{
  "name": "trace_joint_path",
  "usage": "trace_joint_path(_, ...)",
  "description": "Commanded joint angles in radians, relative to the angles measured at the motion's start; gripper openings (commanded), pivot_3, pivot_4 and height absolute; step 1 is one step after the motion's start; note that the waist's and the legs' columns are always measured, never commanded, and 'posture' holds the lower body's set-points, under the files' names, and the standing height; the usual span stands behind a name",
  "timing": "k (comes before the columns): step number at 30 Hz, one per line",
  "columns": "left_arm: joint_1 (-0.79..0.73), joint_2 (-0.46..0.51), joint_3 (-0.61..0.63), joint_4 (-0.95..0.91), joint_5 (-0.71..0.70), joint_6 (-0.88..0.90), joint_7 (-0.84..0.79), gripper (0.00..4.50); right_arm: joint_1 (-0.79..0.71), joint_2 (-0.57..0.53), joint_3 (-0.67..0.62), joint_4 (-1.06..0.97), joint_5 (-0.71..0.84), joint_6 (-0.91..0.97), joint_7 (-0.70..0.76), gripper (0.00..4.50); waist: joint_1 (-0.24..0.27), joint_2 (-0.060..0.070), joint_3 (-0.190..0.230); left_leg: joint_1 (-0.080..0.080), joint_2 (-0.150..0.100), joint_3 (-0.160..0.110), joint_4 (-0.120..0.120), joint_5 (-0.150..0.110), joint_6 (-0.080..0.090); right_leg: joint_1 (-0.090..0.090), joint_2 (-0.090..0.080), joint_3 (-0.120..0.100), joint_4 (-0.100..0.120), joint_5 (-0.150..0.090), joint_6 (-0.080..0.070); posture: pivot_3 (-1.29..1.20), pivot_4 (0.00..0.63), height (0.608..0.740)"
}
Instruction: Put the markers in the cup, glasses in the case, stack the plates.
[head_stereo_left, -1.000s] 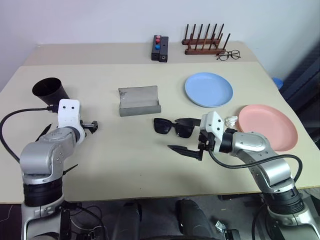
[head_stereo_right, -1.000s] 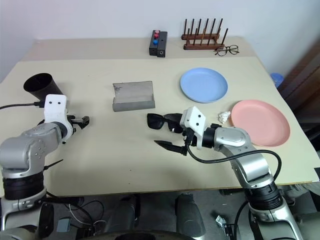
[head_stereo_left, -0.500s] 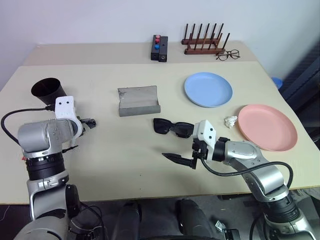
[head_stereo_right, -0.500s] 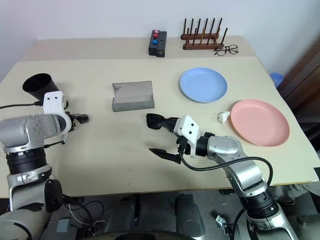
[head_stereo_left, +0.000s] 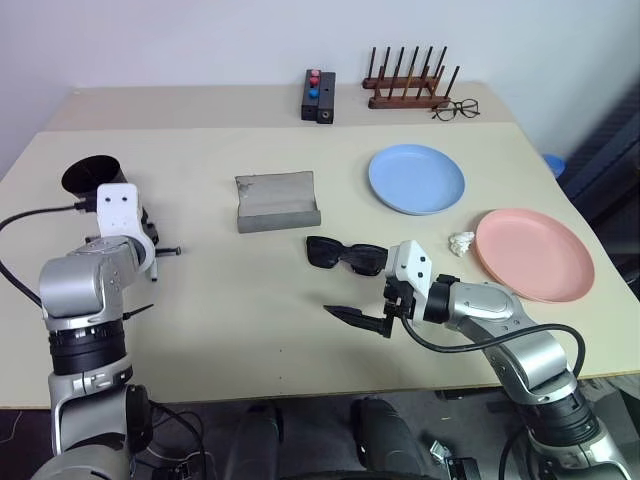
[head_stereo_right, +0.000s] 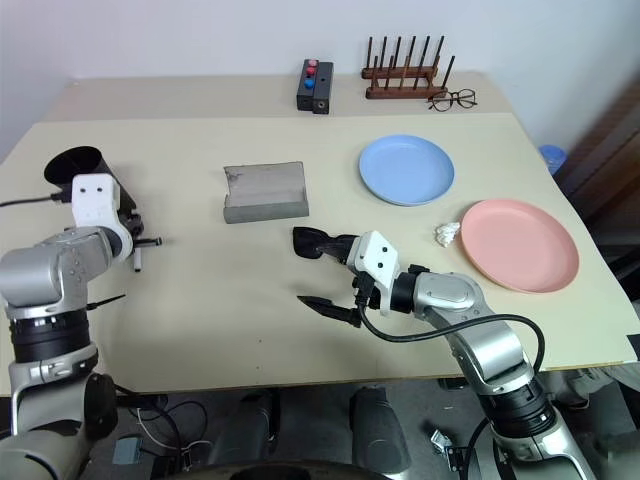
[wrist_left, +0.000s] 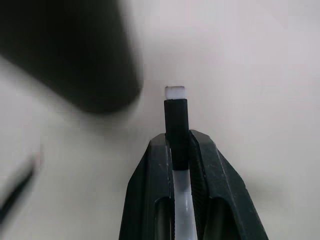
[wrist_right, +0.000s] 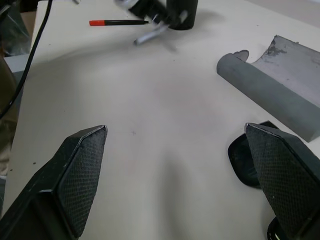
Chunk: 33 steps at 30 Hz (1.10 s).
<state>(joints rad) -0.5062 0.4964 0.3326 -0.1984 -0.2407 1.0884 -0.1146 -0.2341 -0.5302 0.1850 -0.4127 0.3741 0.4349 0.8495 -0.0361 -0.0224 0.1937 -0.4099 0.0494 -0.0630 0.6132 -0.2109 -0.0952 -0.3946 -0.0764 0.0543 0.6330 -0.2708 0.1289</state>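
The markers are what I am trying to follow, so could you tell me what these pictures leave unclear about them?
- White marker: left wrist view, its lower barrel is hidden between the shut left pincer.
- Red marker: right wrist view, small and far off; whether it is capped is unclear.
- Cup: head views, the left arm covers its lower part, so its contents cannot be made out.

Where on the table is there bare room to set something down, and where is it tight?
Bare: the stretch between the left gripper and the sunglasses, in front of the case; also the strip between the case and the blue plate. Tight: around the right gripper, sunglasses, white wad and pink plate.
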Motion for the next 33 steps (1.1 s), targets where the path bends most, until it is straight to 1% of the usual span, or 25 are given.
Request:
trace_joint_path(1,-0.003,-0.025,0.09,-0.159,-0.098,-0.239,-0.108,0.03,-0.067,0.043,0.001,0.024,-0.02,-0.052,-0.023,4.5,0.001,0.0,0.0,0.0,0.0,0.0,0.0,0.0,0.0,0.0,0.0,0.0,0.0,0.0,0.0,0.0,0.15,0.74)
trace_joint_path(2,-0.003,-0.026,0.102,-0.167,-0.104,-0.284,-0.12,0.03,-0.088,0.057,0.001,0.039,-0.025,-0.061,-0.029,4.5,0.001,0.0,0.0,0.0,0.0,0.0,0.0,0.0,0.0,0.0,0.0,0.0,0.0,0.0,0.0,0.0,0.15,0.74)
trace_joint_path(4,-0.005,-0.018,0.107,-0.158,-0.065,-0.423,-0.113,0.03,-0.127,0.096,-0.001,0.056,-0.013,-0.06,-0.043,4.5,-0.003,0.0,0.0,0.001,0.0,0.0,0.001,0.0,-0.001,0.001,0.0,0.0,0.0,0.0,-0.001,0.0,0.15,0.74)
trace_joint_path(7,-0.035,-0.009,0.137,-0.09,0.005,-0.602,-0.037,0.03,-0.185,0.205,-0.034,0.067,0.08,-0.028,-0.082,4.5,-0.007,0.0,0.0,0.001,0.0,0.0,0.0,0.0,-0.001,0.001,0.0,0.0,0.0,0.0,0.0,0.0,0.15,0.74)
trace_joint_path(9,-0.032,0.002,0.131,-0.028,0.057,-0.716,-0.009,0.03,-0.224,0.284,-0.064,0.081,0.138,-0.013,-0.119,4.5,-0.006,0.0,0.0,0.001,0.0,0.0,0.0,0.0,0.0,0.0,0.0,0.0,0.0,0.0,0.0,0.0,0.15,0.74)
trace_joint_path(12,-0.032,0.012,0.108,0.059,0.118,-0.829,0.026,0.03,-0.253,0.361,-0.068,0.107,0.156,-0.036,-0.145,4.5,-0.003,0.0,0.0,0.0,0.0,0.0,0.0,0.0,0.0,0.0,0.0,0.0,0.0,0.002,0.002,0.0,0.15,0.74)
trace_joint_path(15,-0.066,-0.009,0.118,0.17,0.144,-0.941,0.093,0.03,-0.244,0.379,-0.005,0.118,0.099,-0.067,-0.142,4.5,0.008,0.0,0.0,0.0,0.0,0.0,0.0,0.0,0.0,0.001,0.0,0.0,0.0,0.002,0.002,0.0,0.15,0.74)
trace_joint_path(17,-0.079,-0.006,0.112,0.236,0.175,-1.011,0.13,0.03,-0.239,0.386,0.02,0.116,0.083,-0.073,-0.147,4.5,0.015,0.0,0.0,0.0,0.0,0.0,0.0,0.0,0.0,0.0,0.0,0.0,0.0,0.002,0.002,0.0,0.15,0.74)
trace_joint_path(20,-0.108,-0.015,0.121,0.332,0.179,-1.115,0.17,0.03,-0.231,0.399,0.021,0.109,0.096,-0.055,-0.165,4.5,0.02,0.0,0.0,0.0,0.0,0.0,0.0,0.0,0.0,0.0,0.0,0.0,0.0,0.002,0.002,0.0,0.15,0.74)
trace_joint_path(26,-0.177,-0.008,0.102,0.51,0.18,-1.246,0.189,0.03,-0.21,0.399,0.014,0.098,0.101,-0.046,-0.184,4.5,0.022,0.0,0.0,0.0,0.0,0.0,0.0,0.0,-0.001,0.0,0.0,0.0,0.0,0.002,0.002,0.0,0.15,0.74)
trace_joint_path(33,-0.229,0.031,0.08,0.746,0.211,-1.339,0.224,0.03,-0.196,0.395,0.004,0.085,0.1,-0.046,-0.2,4.5,0.017,0.0,0.0,0.0,0.0,0.0,-0.001,0.0,-0.001,0.0,0.0,-0.001,0.0,0.002,0.003,0.0,0.15,0.74)
